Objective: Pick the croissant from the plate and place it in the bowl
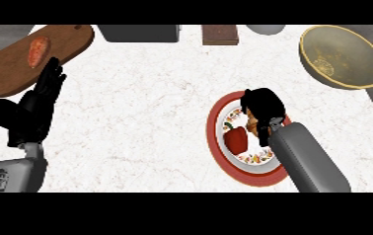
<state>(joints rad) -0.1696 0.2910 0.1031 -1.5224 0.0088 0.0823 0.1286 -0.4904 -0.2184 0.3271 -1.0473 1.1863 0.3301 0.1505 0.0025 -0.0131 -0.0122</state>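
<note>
Curling over the plate (218,145), right hand (261,103) has its fingers closed down around the croissant (251,124), which sits beside a red pepper (235,139). Not lifted yet. Bowl (339,56) waits well apart, upper right: carry and release remain. Left hand (40,103) rests open at left.

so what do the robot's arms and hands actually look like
Both forearms are smooth, rounded grey cylinders. The right forearm ends in a glossy black right hand; the left forearm carries a matching black left hand with slim segmented fingers. No cables show, but the left forearm has dark markings.
</note>
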